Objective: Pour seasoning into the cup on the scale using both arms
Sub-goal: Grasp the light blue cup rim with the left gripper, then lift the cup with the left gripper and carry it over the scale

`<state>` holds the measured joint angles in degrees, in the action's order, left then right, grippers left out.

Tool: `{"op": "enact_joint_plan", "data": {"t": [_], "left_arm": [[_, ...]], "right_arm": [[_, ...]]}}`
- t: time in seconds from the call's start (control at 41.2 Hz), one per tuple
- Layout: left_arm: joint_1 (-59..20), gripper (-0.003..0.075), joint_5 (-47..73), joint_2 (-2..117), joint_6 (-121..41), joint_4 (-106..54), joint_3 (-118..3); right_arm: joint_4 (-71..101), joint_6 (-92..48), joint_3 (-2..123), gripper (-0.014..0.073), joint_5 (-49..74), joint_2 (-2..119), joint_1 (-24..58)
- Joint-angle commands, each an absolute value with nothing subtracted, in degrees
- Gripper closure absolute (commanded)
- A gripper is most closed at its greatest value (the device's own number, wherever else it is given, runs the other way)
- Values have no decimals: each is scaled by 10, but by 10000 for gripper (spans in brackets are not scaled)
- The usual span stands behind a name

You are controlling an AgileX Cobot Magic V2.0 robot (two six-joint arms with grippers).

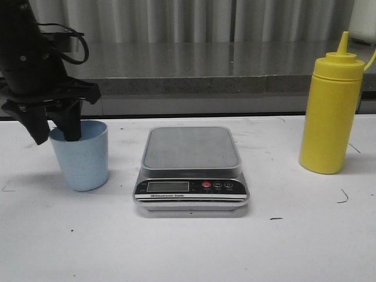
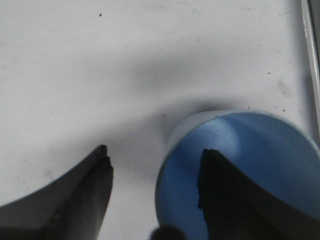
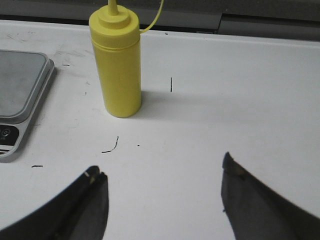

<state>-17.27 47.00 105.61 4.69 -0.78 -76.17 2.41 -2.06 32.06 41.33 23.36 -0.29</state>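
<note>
Worktop (image 1: 305, 247): white, scuffed with small dark marks, carrying everything; a grey ledge and pale ribbed wall run behind it.
Left arm (image 1: 26, 56): black, cabled, reaching down at the left side of the front view.
Seasoning bottle (image 1: 330, 108): tall, yellow, upright on the right of the worktop, well apart from the scale, nozzle up with its thin tether trailing off.
Scale (image 1: 191, 170): silver, centred, grey platform bare, black panel with display and red button facing the camera.
Cup (image 1: 81, 155): light blue, upright on the worktop left of the scale, not on it.
Left gripper (image 1: 54, 134): spread across the cup's rim, one finger inside, one outside; contact unclear.
Right gripper (image 3: 160, 195): spread wide, holding nothing, above bare worktop near the bottle.
</note>
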Motion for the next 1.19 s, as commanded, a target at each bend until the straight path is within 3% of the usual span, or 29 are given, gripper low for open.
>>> {"op": "enact_joint_plan", "data": {"t": [0.0,0.219,0.534,0.826,1.166], "left_arm": [[-172,498,447,1029,52,-16,-779],[-172,740,463,1023,52,-16,-782],[-232,740,541,978,51,-30,-908],[-310,741,561,1068,51,-26,-1023],[-322,740,577,1152,51,-20,-1092]], "right_arm": [[20,-28,335,88,371,242,-6],[20,-28,335,88,371,242,-6],[20,-28,335,88,371,242,-6],[20,-28,335,88,366,242,-6],[20,-28,335,88,367,242,-6]]}}
